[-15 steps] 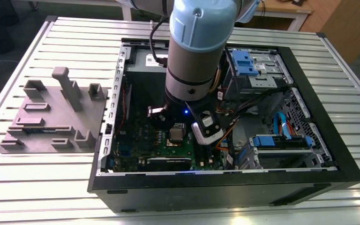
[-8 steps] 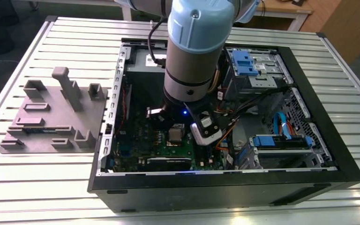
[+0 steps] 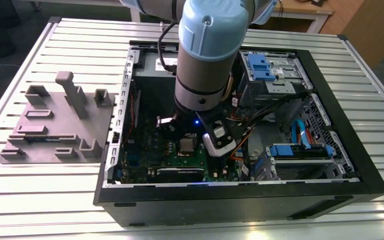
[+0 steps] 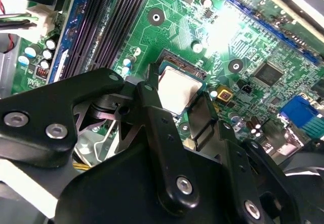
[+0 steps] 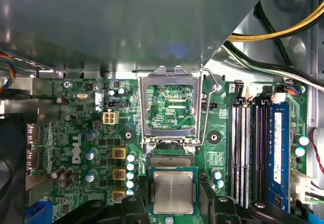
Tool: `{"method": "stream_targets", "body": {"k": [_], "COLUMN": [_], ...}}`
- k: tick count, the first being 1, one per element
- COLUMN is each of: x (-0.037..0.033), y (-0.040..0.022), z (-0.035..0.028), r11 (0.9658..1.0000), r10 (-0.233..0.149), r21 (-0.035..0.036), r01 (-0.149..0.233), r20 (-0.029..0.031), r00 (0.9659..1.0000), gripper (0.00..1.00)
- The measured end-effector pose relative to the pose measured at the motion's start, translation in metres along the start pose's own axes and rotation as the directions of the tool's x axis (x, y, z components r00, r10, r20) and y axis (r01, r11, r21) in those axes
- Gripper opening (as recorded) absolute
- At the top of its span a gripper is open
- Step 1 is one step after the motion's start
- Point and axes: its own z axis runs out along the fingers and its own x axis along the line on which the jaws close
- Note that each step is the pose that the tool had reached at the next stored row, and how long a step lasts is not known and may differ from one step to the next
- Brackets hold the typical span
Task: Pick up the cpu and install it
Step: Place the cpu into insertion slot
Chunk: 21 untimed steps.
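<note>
cpu (image 5: 173, 192): sq, silver-grey top, not seated.

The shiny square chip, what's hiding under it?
The cpu lies over its socket on the green motherboard. Only the socket's edge shows; the rest is covered.

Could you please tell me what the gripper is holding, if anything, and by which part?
The gripper holds the cpu by two opposite edges, just above the open socket.
</note>
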Motion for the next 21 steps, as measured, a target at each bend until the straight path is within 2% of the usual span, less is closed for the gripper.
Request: {"method": "stream_targets", "body": {"k": [3,11,21], "x": [0.0001,0.0002,0.001], "y": [-0.0001,-0.0001,-0.0003], "z": [0.0022,0.0033,0.0088], "r11": [1.0,1.0,1.0], "r10": [0.0,0.0,0.0], "r21": [0.0001,0.0002,0.0002], "r01": [0.0,0.0,0.0], "r20": [-0.0001,-0.0001,-0.0002], "r00": [1.0,1.0,1.0], "gripper": [0.47,0.47,0.47]}}
